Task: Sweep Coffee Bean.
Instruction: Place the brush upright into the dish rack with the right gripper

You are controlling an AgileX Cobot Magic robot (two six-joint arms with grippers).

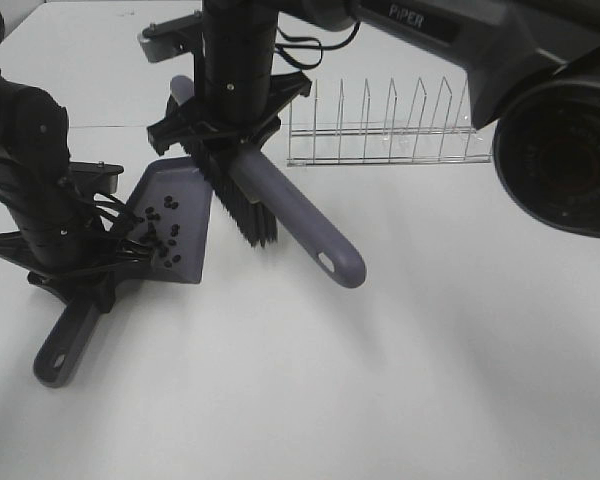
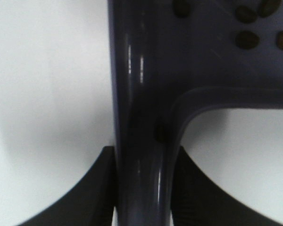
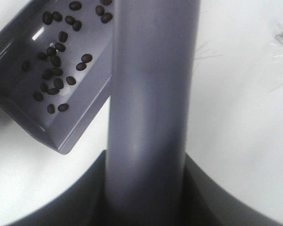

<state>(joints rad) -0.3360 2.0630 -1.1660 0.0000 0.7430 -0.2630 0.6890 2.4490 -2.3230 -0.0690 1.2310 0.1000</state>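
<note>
The grey-purple dustpan point(image 1: 185, 190) lies on the white table at the left. Several coffee beans point(image 1: 166, 236) lie inside it, also seen in the right wrist view point(image 3: 54, 61) and the left wrist view point(image 2: 247, 40). My left gripper point(image 1: 80, 275) is shut on the dustpan handle point(image 2: 141, 141). My right gripper point(image 1: 230, 125) is shut on the grey-purple brush handle point(image 3: 151, 94). The black bristles point(image 1: 240, 205) hang at the pan's open right edge. I see no beans outside the pan.
A clear wire dish rack point(image 1: 380, 135) stands on the table behind the brush. The brush's long handle point(image 1: 310, 235) sticks out toward the table's middle. The dustpan handle end point(image 1: 60, 355) points toward the front left. A dark round joint of my right arm is at the upper right edge.
</note>
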